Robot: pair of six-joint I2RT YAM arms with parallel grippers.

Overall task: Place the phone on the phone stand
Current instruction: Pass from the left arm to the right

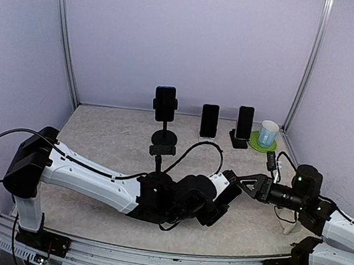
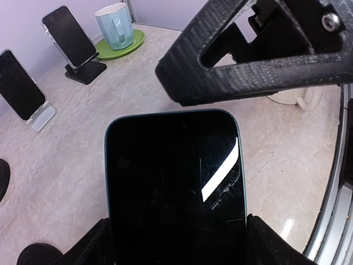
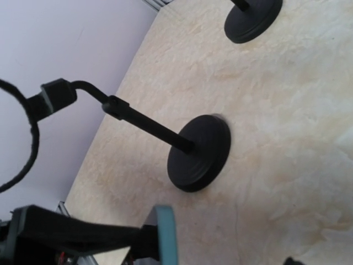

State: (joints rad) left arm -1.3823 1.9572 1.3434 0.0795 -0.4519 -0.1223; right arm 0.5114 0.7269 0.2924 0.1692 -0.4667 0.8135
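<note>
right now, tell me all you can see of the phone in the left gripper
The phone has rounded corners, a dark teal rim and a glossy black screen with one white glare streak. Its near end is clamped in the left gripper, screen toward that wrist camera. The right gripper hangs at its far end; contact unclear.

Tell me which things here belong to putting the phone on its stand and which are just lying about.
Part of the job: held phone, left gripper, empty pole stand.
Just lying about: loaded pole stand, phone on white stand, phone on black stand, mug, green saucer.
</note>
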